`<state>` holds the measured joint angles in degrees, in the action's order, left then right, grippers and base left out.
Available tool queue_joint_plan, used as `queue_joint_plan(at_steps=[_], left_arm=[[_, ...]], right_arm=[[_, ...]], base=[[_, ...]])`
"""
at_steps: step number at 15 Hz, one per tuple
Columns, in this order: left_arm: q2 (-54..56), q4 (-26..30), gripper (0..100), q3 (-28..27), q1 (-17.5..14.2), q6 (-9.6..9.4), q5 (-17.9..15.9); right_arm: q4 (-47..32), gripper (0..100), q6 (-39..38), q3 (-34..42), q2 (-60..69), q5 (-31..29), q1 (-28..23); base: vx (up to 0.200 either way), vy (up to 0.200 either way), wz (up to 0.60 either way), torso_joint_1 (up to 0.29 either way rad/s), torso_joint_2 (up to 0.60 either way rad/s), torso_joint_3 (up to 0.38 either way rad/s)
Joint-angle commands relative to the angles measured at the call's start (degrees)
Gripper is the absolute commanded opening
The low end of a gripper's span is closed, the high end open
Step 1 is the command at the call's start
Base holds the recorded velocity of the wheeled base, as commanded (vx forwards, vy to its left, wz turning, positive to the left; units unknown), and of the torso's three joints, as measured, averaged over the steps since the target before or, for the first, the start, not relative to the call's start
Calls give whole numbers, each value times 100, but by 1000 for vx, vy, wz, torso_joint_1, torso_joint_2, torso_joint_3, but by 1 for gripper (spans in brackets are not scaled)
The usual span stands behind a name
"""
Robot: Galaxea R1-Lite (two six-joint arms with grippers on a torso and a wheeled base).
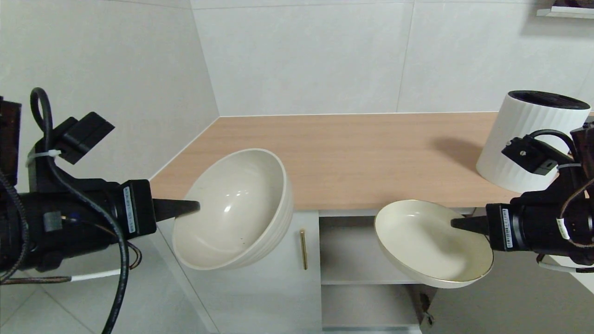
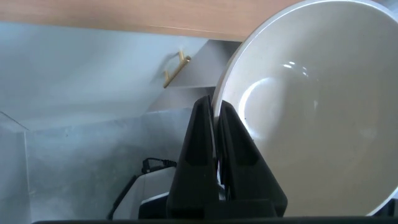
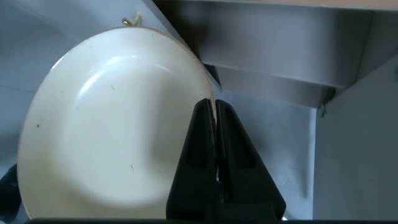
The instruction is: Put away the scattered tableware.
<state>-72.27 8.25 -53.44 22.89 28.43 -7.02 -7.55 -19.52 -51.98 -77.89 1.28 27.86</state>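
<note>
A large cream bowl [image 1: 234, 208] hangs tilted in the air in front of the counter's left end, with my left gripper [image 1: 192, 206] shut on its rim. In the left wrist view the bowl [image 2: 317, 106] stands on edge between the black fingers [image 2: 202, 134]. A shallow cream plate [image 1: 429, 241] with a thin gold rim hangs before the open cabinet, my right gripper [image 1: 457, 223] shut on its rim. The right wrist view shows the plate [image 3: 112, 124] clamped between the fingers [image 3: 202, 134].
A wooden counter [image 1: 362, 157] runs along tiled walls. A tall white ribbed container [image 1: 529, 139] stands at its right end. Below the counter is an open cabinet [image 1: 352, 269] with a shelf, next to a closed door with a brass handle [image 1: 303, 249].
</note>
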Motion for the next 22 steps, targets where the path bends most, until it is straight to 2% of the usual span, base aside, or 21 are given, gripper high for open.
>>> queue_joint_plan(at_steps=[1,11,22], left_arm=[[-77,1,0,-8,-4,-4,-1],[-174,10,0,9,5,-4,8],[-218,1,0,1,-4,-4,-1]], right_arm=[[51,0,-8,13,-42,-5,-8],[60,0,1,39,-464,-23,-166],[175,0,1,74,-684,-23,-237]], base=[[0,0,0,0,0,0],[0,0,0,-7,19,10],[0,0,0,-157,440,275]])
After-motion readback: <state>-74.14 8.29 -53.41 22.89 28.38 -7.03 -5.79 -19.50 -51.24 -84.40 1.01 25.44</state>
